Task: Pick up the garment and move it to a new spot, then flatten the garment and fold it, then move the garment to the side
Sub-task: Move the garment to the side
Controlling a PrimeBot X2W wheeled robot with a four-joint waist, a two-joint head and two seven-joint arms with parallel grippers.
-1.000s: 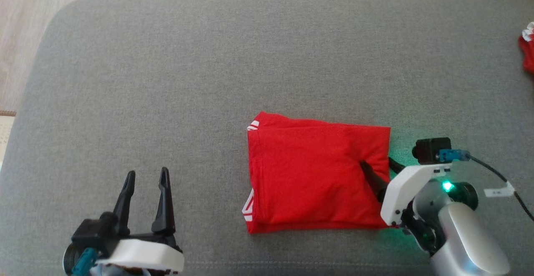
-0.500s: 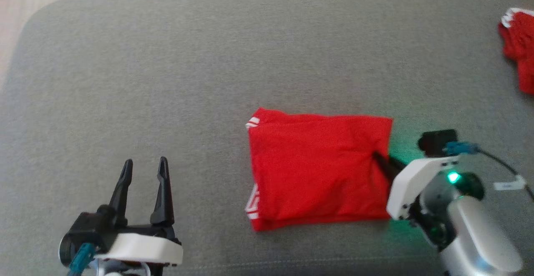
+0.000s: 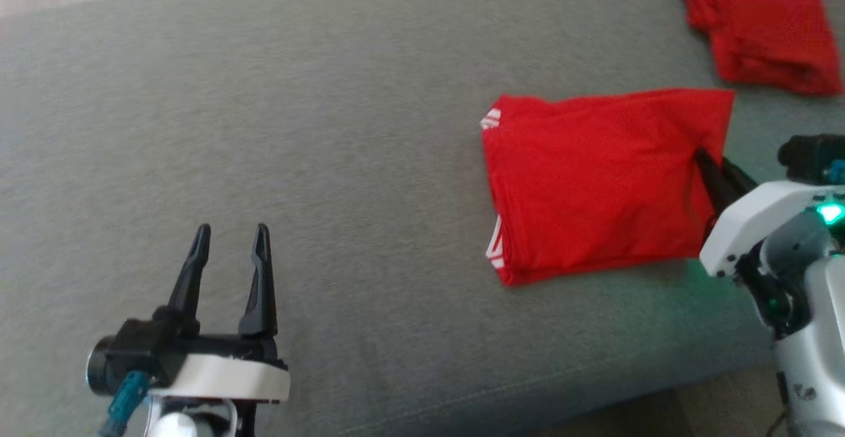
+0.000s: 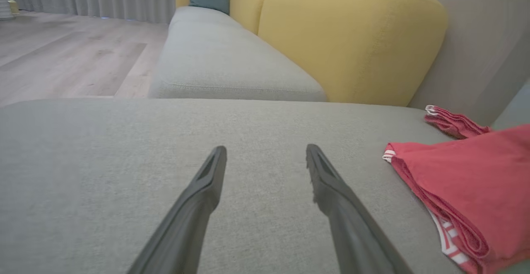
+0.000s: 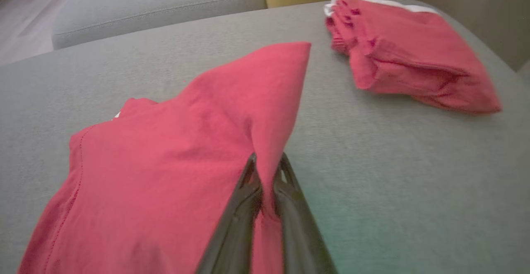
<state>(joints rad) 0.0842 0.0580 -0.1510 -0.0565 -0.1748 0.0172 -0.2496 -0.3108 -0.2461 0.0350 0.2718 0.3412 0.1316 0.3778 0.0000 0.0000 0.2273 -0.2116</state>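
The folded red garment [image 3: 594, 179] with white stripe trim lies on the grey sofa cushion [image 3: 330, 127], right of centre in the head view. My right gripper [image 3: 705, 163] is shut on its right edge, and that edge rises in a peak between the fingers [image 5: 265, 170]. The same garment [image 4: 468, 191] sits at the right of the left wrist view. My left gripper [image 3: 231, 232] hovers open over bare cushion at the lower left, far from the cloth, with nothing between its fingers [image 4: 265, 154].
A stack of folded red garments [image 3: 759, 24] rests at the cushion's far right corner, also seen as red garments [image 5: 410, 58] just beyond the held one. A yellow sofa back [image 4: 348, 38] and another grey cushion [image 4: 223, 58] stand behind. The cushion's front edge [image 3: 528, 404] runs below.
The head camera has turned, shifting the whole picture. My right gripper has shut on the garment's right edge and has dragged it rightwards, closer to the red stack. The left gripper has moved too.
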